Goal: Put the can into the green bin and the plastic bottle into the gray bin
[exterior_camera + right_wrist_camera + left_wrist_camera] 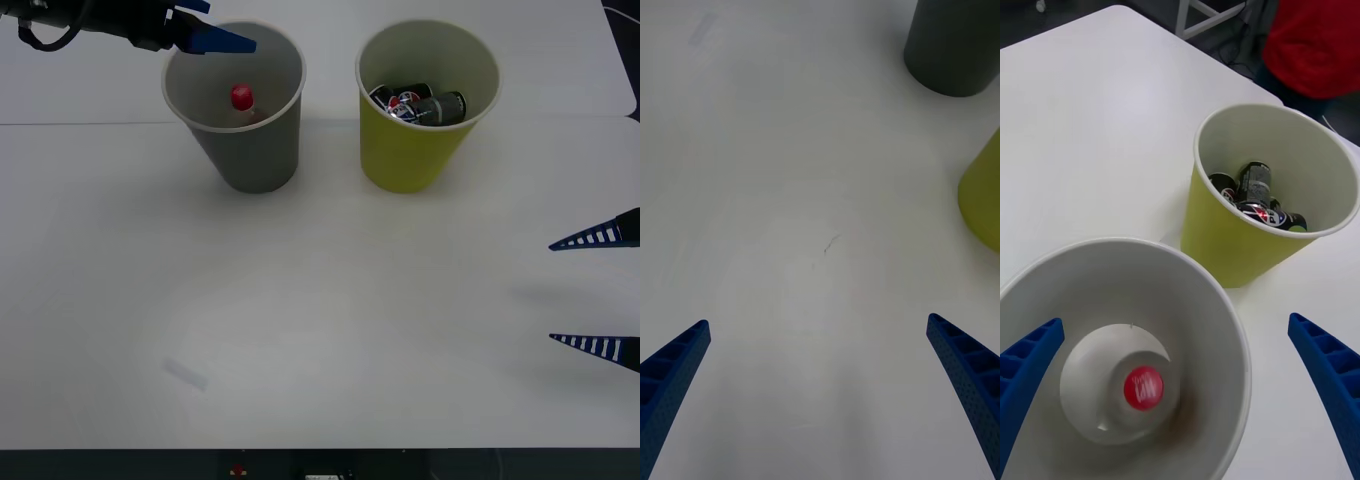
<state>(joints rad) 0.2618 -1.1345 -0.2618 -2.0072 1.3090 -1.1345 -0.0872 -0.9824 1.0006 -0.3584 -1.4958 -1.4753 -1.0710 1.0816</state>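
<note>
The gray bin (pixel 255 150) stands at the back left of the table with the plastic bottle (pixel 241 98) upright inside it, red cap up. My left gripper (pixel 218 32) hovers open over that bin's far-left rim; from its wrist I look down on the gray bin (pixel 1232 337) and the bottle's cap (pixel 1143 388) between my left gripper (pixel 1175 319). To the right, the green bin (pixel 405 155) holds dark cans (pixel 420 105), also seen as cans (pixel 1255 196) in the green bin (pixel 1225 247). My right gripper (pixel 595 292) rests open at the table's right edge.
The right wrist view shows my right gripper (pixel 818 321) over bare white table, with the gray bin (pixel 951 45) and green bin (pixel 981 195) beyond. A faint smudge (pixel 185 373) marks the table's front left. The table's front edge runs along the bottom of the front view.
</note>
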